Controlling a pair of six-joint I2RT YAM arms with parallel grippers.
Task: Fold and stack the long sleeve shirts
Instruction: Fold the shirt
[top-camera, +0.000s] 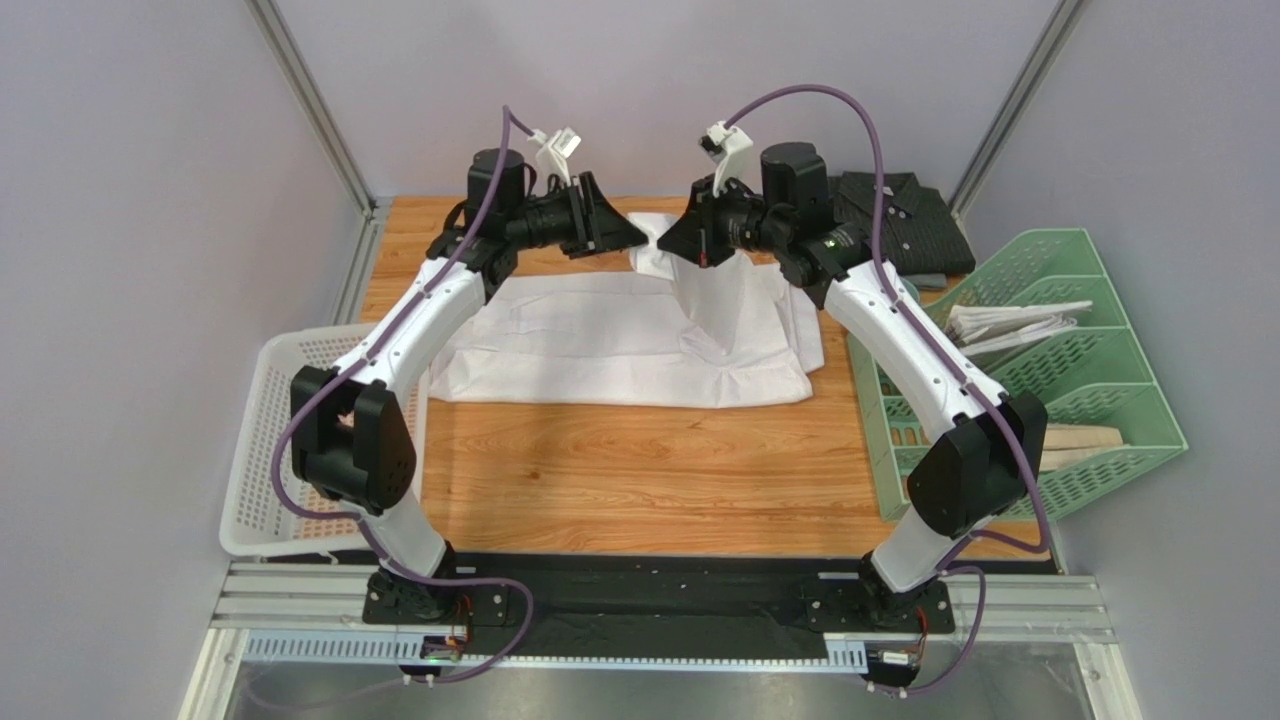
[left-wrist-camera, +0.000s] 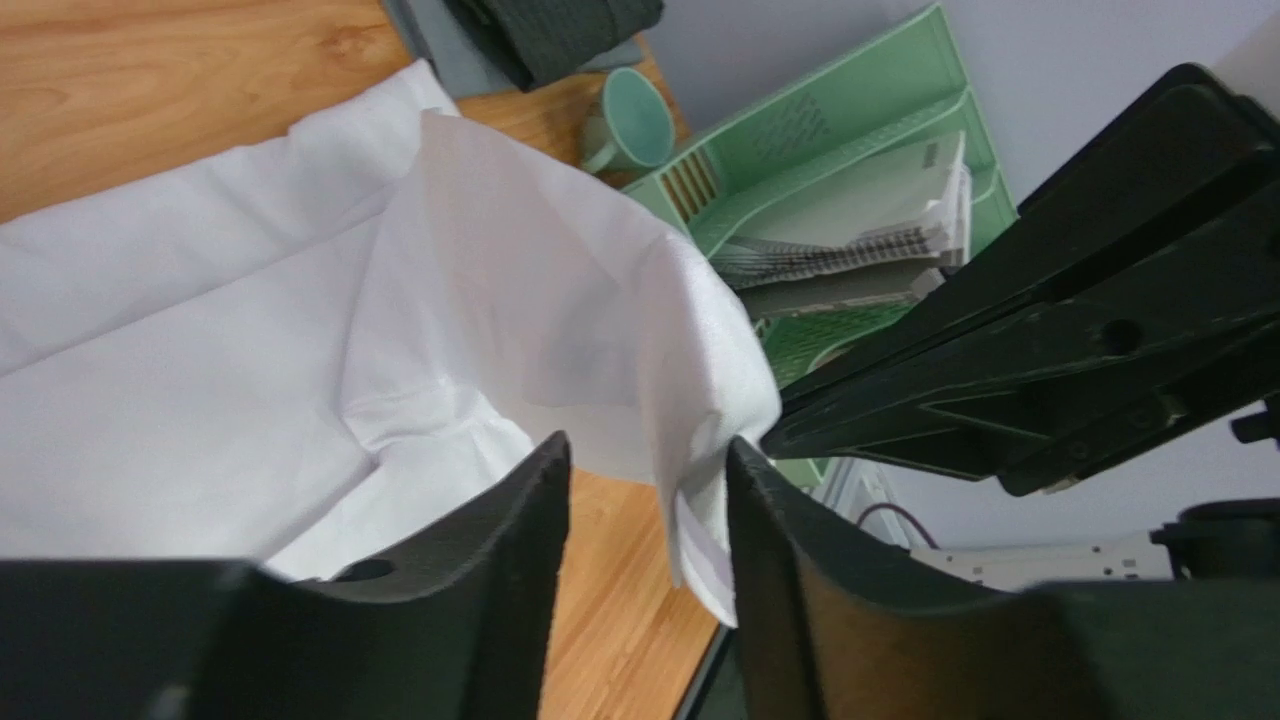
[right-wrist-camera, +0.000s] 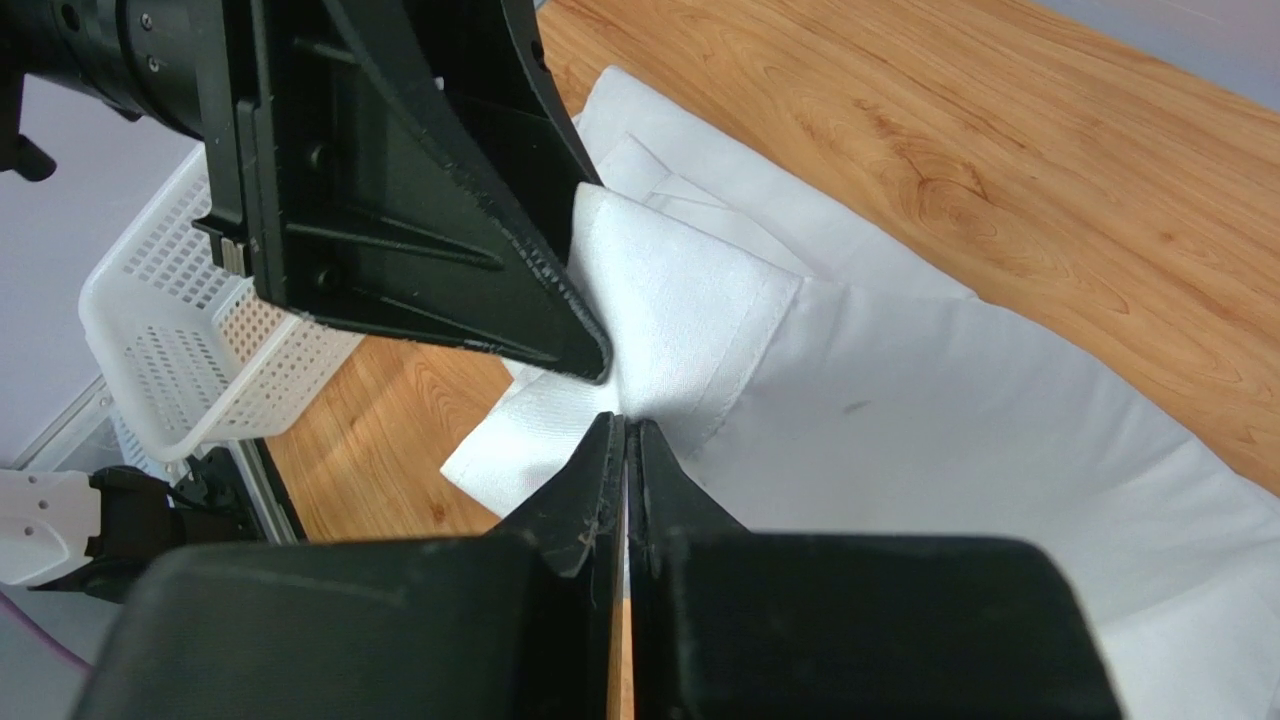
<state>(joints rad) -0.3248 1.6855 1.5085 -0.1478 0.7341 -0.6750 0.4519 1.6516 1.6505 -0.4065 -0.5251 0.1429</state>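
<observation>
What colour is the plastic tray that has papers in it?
Pale mint green. The slotted plastic paper tray shows best in the top external view.

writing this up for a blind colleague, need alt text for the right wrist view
The right tool, fingers shut, pinches a raised fold of the white shirt above a wooden table. The left tool fills the upper left, its tip beside that fold, and a white mesh basket shows at far left.
</observation>
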